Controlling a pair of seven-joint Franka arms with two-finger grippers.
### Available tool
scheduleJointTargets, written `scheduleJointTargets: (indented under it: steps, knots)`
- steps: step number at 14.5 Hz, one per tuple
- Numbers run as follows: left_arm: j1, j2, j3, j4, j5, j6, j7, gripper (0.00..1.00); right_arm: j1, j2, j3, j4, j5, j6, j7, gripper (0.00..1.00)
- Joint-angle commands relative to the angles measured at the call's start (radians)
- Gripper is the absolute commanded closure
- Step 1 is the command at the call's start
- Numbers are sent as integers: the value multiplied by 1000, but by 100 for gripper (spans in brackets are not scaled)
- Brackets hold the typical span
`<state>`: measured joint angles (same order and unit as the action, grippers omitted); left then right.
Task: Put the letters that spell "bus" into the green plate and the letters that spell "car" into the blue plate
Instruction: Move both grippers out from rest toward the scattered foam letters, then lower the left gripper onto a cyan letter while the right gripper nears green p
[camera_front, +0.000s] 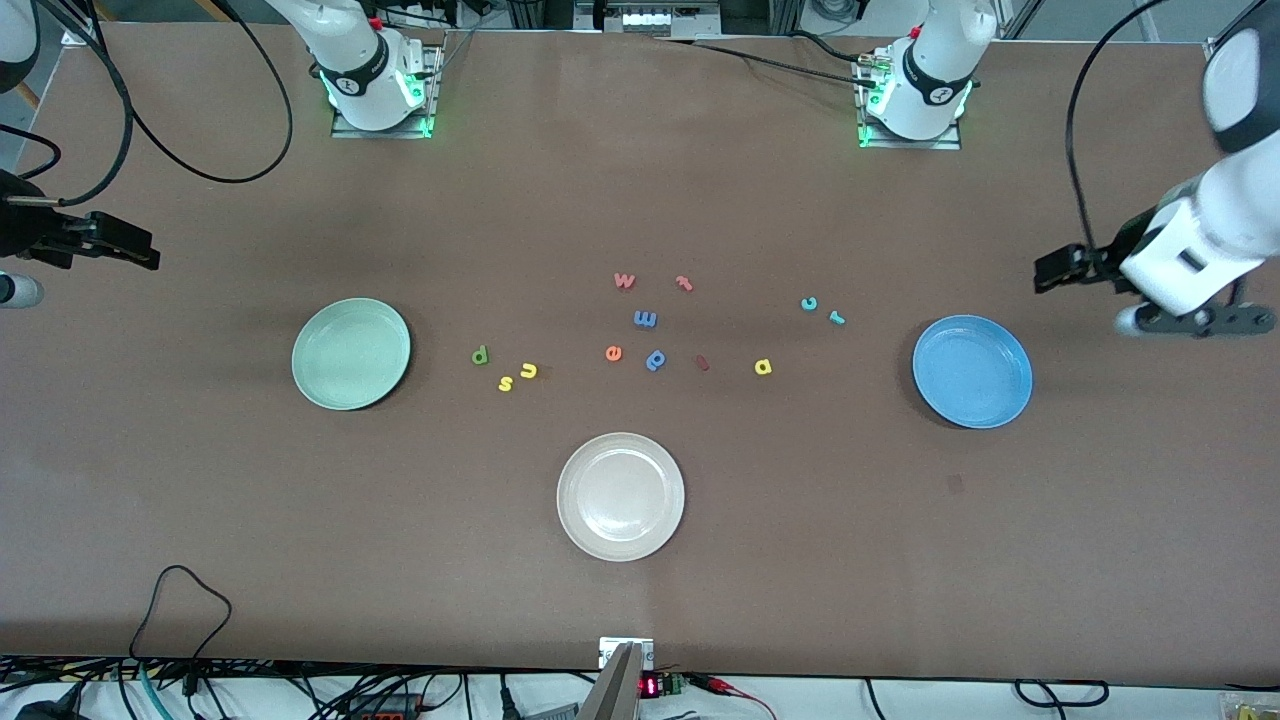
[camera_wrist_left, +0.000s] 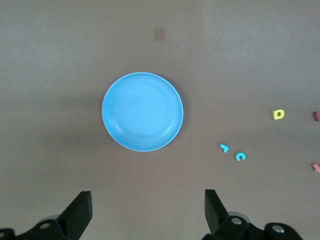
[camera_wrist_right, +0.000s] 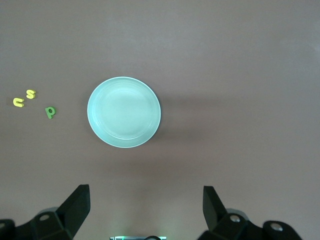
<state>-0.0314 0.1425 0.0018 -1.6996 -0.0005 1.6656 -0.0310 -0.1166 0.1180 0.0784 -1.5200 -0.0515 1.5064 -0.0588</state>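
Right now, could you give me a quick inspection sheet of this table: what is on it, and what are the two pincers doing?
Surface: brown table, no spills seen.
Job's things: green plate and blue plate hold nothing; green b, yellow u and yellow s lie beside the green plate; teal c, teal r and yellow a lie beside the blue plate.
Clutter: cream plate; six spare letters mid-table.
Pincers: left pincer open, moving high up to the side of the blue plate; right pincer open, moving slowly high up to the side of the green plate.
Cables: black cables along the table's edges.
Surroundings: metal frames and electronic gear at the table's edges.
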Motion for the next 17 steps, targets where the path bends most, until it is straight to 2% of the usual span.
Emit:
scheduleJointTargets:
  steps: [1,3,5,8,10,13,15,17]
  knots:
    - [-12,164,-41,21,-10,87,19,6,50,43,9,6,5,-17,7,0]
    - [-16,250,-80,8,-10,167,17,15,84,112,11,-2,18,-12,10,0]
    - [-18,313,-108,8,-18,198,13,23,126,178,11,-23,85,32,17,0]
    - [-18,388,-158,2,-19,224,-33,26,198,186,11,-168,90,209,152,0]
    - [-18,390,-189,-78,-19,299,-95,26,259,186,11,-273,88,335,177,0]
    - [-16,367,-218,-231,-18,471,-147,26,331,184,11,-448,91,605,189,0]
    - [-16,347,-232,-291,-18,496,-177,26,365,204,11,-499,91,711,186,0]
    - [-16,313,-241,-356,-18,522,-210,27,415,245,11,-500,91,753,185,0]
